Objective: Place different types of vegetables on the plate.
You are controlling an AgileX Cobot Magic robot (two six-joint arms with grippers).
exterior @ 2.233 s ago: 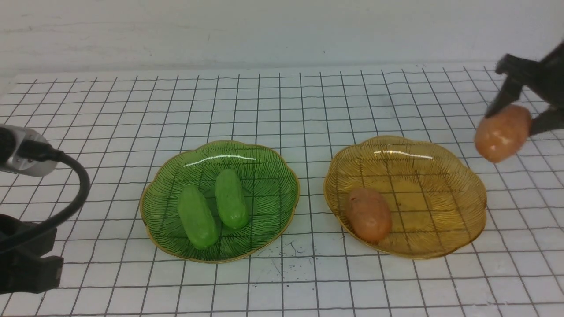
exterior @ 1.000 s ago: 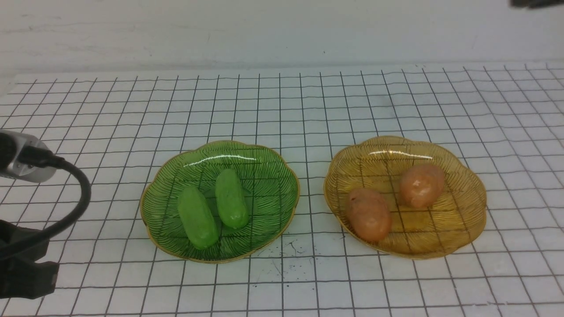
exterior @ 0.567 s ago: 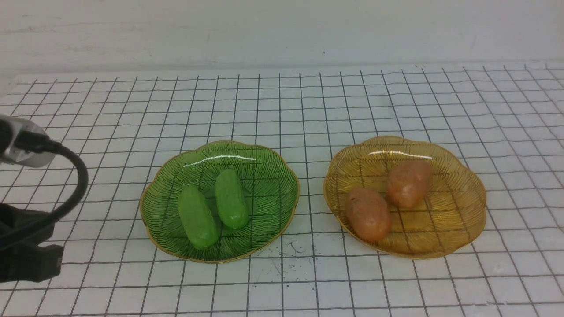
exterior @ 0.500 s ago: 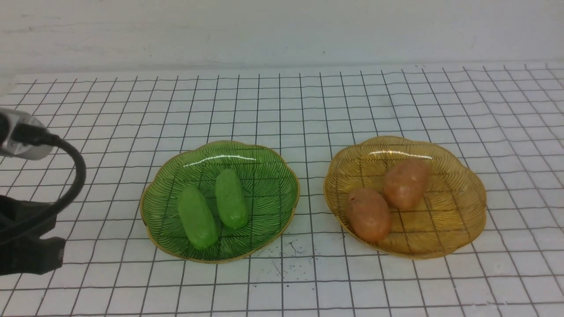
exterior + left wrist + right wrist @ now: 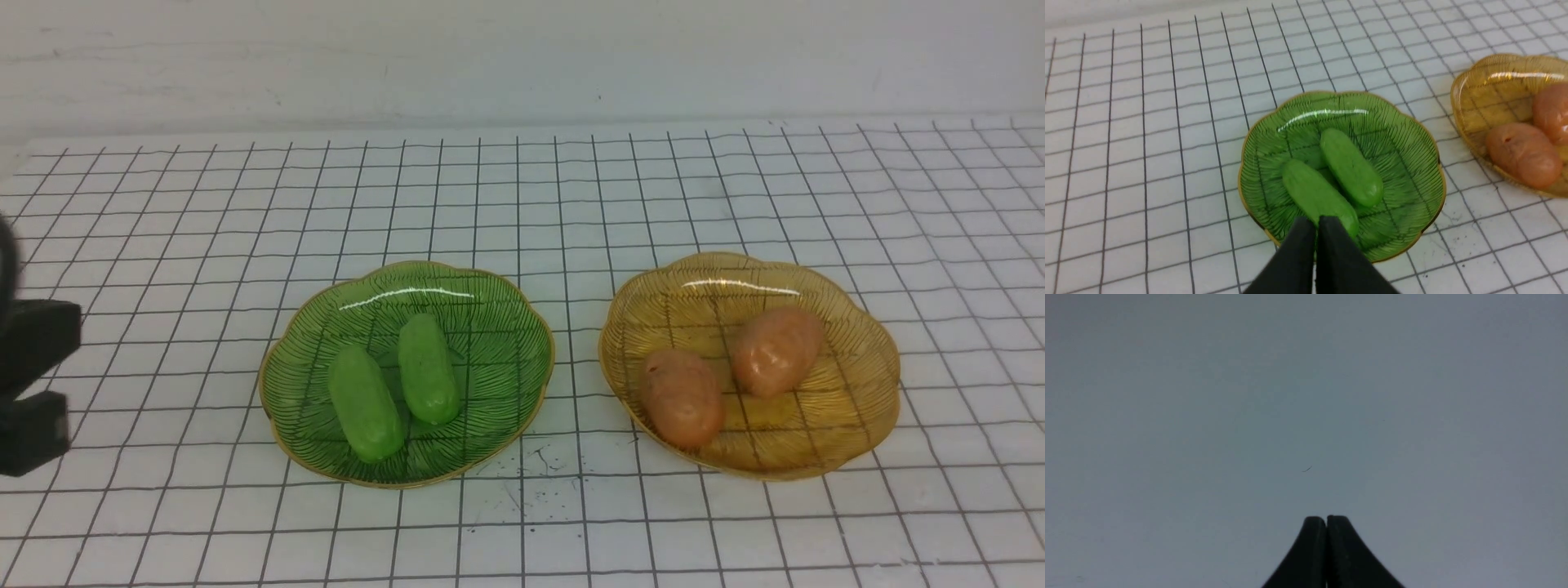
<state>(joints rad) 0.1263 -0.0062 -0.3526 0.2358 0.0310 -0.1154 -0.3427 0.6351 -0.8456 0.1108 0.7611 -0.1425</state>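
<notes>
On a gridded table (image 5: pixel 522 188), two cucumbers (image 5: pixel 365 412) are seen side by side in a green plate (image 5: pixel 490 327), and two potatoes (image 5: pixel 682 398) close together in an amber plate (image 5: pixel 857 392). On the left gripper (image 5: pixel 1316 220), the jaws are pressed together, empty, and one cucumber's end is hidden behind them. On the right gripper (image 5: pixel 1326 518), they are pressed together too, against blank grey. Of the left arm (image 5: pixel 37 335), only a black part is shown, cut off at the edge.
</notes>
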